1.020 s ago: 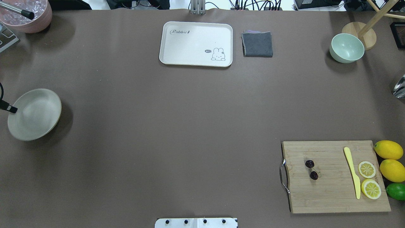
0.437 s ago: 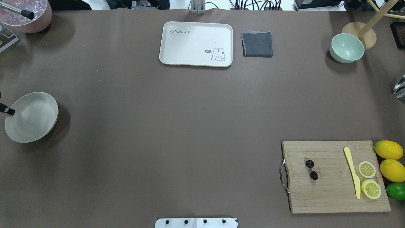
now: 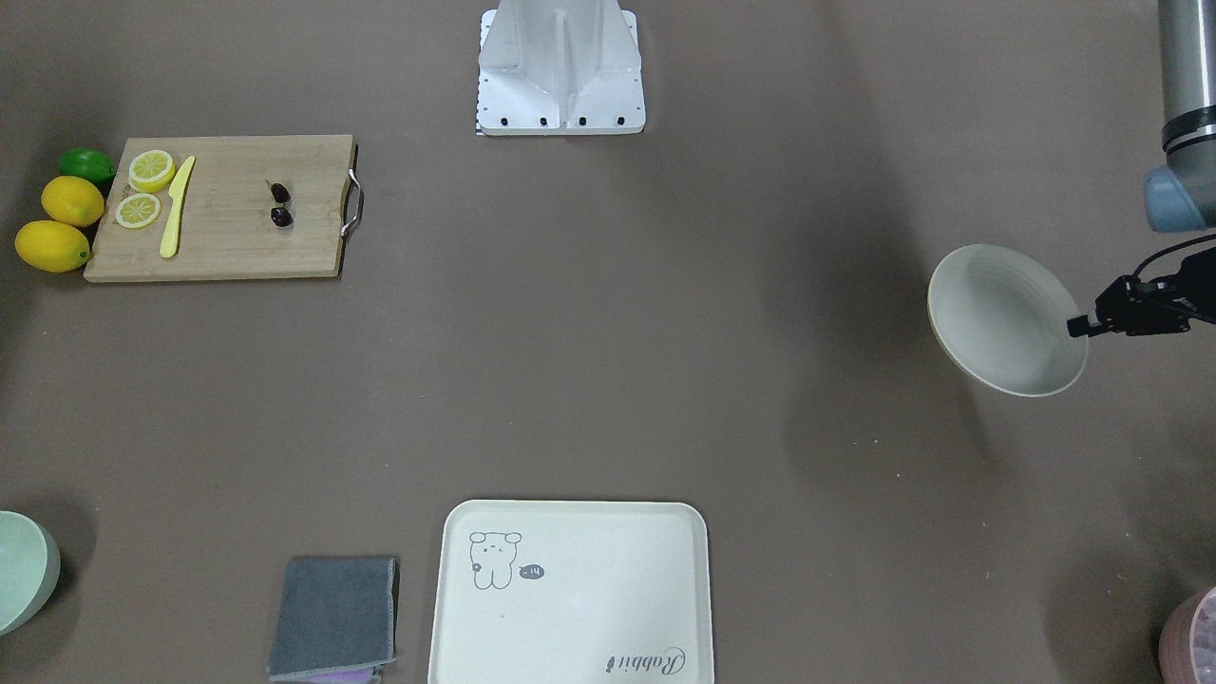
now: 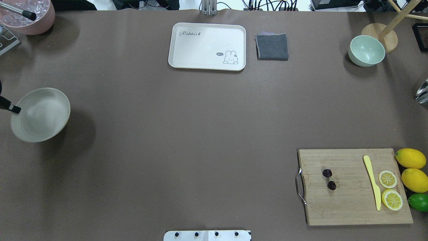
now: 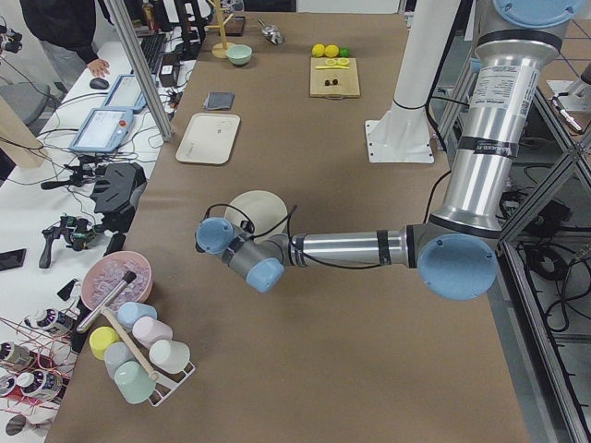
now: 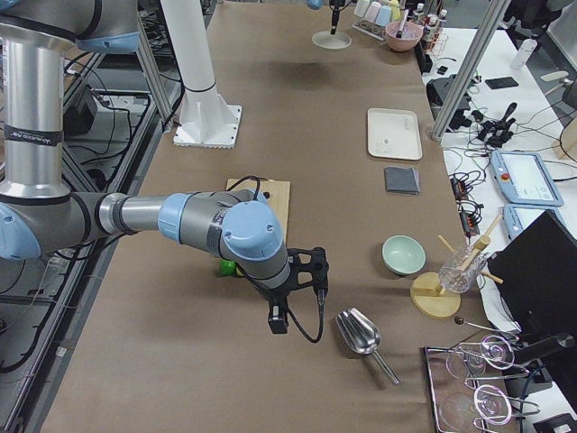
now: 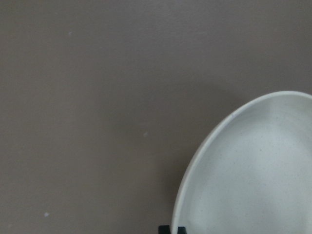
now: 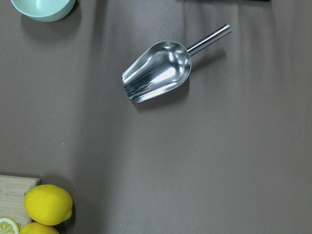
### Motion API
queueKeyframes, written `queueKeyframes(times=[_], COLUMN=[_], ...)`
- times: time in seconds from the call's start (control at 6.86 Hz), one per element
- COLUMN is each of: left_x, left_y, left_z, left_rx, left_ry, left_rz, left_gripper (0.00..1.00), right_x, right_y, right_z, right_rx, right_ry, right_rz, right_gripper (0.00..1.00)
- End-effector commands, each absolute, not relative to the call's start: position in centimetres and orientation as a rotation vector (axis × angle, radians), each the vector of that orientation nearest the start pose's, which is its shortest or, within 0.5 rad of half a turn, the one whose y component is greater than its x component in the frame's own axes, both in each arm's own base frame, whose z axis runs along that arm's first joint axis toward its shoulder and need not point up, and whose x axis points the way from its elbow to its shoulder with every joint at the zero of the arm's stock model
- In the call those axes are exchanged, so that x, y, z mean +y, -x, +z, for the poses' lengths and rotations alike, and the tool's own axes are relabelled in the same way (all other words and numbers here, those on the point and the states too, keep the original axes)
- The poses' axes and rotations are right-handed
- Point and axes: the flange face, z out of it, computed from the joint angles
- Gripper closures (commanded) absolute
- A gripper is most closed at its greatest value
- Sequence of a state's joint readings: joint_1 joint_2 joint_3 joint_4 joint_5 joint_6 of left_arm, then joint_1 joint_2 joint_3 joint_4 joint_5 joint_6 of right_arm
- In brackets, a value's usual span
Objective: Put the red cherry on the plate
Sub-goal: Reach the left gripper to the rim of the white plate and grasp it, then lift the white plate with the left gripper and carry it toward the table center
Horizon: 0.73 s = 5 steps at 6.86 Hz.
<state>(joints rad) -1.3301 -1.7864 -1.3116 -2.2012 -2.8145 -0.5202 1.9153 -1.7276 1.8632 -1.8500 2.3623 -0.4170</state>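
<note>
Transit of the plate (image 4: 40,114) at the left end of the table (image 4: 200,140). Across the three overhead exposures the dish first drifted slightly toward the table edge and the robot's side. It now sits farther in toward the centre and farther from the robot. Its shadow is thrown clear to the right, which indicates that it is carried above the surface rather than resting on it. The left gripper (image 3: 1078,327) meets the rim on the outboard side, and the left wrist view shows dark fingertips (image 7: 165,230) at the rim's edge. The jaws are therefore judged clamped on the plate, though the contact is small in every view. The red cherry (image 4: 329,179) has not moved: the joined pair lies on the wooden cutting board (image 4: 351,207) at the opposite, right end, near the board's metal handle and well apart from the plate. The right gripper (image 6: 278,317) hangs over bare table beyond the board, above a metal scoop (image 8: 158,73). It appears only in the right-side view, so whether its jaws are parted or closed cannot be told. Significance: the receiving dish, not the fruit, is being repositioned, probably to bring it nearer the cherry's side. The pick is not yet begun, and the wide gap between dish and fruit is the main work outstanding.
</note>
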Motion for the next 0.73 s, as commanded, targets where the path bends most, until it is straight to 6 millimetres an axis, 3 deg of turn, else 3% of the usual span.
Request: queueKeyframes(times=[0.0,0.15,0.29,0.44,0.58], left_x=[-61.0,-60.6,-57.4,-54.2,-51.2], left_y=[-10.3,-13.5,-19.9,-27.8,-34.5], left_z=[42.2,35.8,30.8,27.5,26.0], left_rx=[1.348,1.352,1.305,1.265,1.225], left_ry=[0.048,0.068,0.085,0.085,0.070], left_rz=[0.002,-0.017,-0.075,-0.109,-0.150], left_gripper=[1.00,1.00,1.00,1.00,1.00], right_x=[-36.3,-36.3,-36.3,-36.6,-36.8], right_y=[-19.7,-19.8,-19.8,-19.9,-20.0], right_z=[61.3,61.2,61.2,61.2,61.1], right_rx=[-0.784,-0.784,-0.783,-0.783,-0.781], right_ry=[-0.167,-0.168,-0.170,-0.169,-0.171], right_rz=[-0.011,-0.011,-0.009,-0.007,-0.009], right_gripper=[0.00,0.00,0.00,0.00,0.00])
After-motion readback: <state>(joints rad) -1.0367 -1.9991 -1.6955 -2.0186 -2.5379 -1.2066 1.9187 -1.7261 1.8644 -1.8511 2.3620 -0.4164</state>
